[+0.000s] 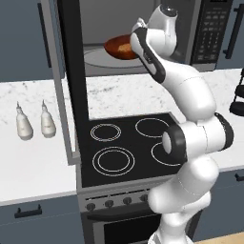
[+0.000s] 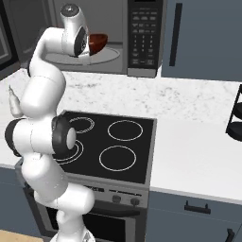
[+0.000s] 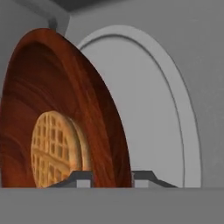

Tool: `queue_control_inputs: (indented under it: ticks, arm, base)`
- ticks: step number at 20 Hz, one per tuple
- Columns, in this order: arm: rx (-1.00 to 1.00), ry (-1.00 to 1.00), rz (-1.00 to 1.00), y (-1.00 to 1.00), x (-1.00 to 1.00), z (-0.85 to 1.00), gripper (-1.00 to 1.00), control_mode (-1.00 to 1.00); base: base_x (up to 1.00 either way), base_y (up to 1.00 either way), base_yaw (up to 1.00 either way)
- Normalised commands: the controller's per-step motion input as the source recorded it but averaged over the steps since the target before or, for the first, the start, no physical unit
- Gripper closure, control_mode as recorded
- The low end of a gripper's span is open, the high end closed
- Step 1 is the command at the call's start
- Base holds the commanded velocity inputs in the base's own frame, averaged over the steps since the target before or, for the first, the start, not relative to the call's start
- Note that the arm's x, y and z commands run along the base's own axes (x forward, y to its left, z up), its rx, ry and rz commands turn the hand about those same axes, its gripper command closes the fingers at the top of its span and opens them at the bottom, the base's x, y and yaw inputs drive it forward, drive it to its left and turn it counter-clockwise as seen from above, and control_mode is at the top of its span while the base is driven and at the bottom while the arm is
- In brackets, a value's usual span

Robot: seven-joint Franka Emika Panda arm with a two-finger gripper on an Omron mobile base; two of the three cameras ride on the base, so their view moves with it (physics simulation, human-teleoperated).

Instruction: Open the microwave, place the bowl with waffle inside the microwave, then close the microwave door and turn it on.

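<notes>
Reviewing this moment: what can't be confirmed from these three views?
- Whether the bowl rests on the turntable: arm covers it in both base views; hand view cuts off its lower edge.
- Gripper fingertips: barely rise above the bottom band in hand view, straddling the bowl rim.
- Keypad labels: too small.
- Microwave door: edge-on, top cut off.

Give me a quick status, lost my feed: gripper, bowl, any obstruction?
Gripper shut on bowl rim, inside open microwave. Waffle in bowl, above turntable. Nothing in the way.
</notes>
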Motion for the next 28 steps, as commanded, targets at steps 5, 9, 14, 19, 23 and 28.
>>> queue_control_inputs:
  ticks: [5, 9, 14, 19, 23, 28]
  arm:
    - [0.03, -0.11, 0.00, 0.01, -0.66, -0.02, -1.00, -1.00]
    - [0.03, -0.08, 0.13, -0.08, -1.00, -0.11, -1.00, -1.00]
    - [-0.01, -0.20, 0.18, -0.07, -1.00, -0.31, -1.00, -1.00]
    - [-0.29, -0.26, 0.35, 0.00, -1.00, -0.41, -1.00, -1.00]
    - [-0.53, -0.20, 0.64, -0.01, -0.77, -0.50, -1.00, -1.00]
    - [-0.62, -0.04, 0.81, 0.04, -0.24, -0.65, -1.00, -1.00]
  base:
    - [0.00, 0.00, 0.00]
    - [0.00, 0.00, 0.00]
    - [0.00, 0.00, 0.00]
    - [0.00, 0.00, 0.00]
    - [0.00, 0.00, 0.00]
    - [0.00, 0.00, 0.00]
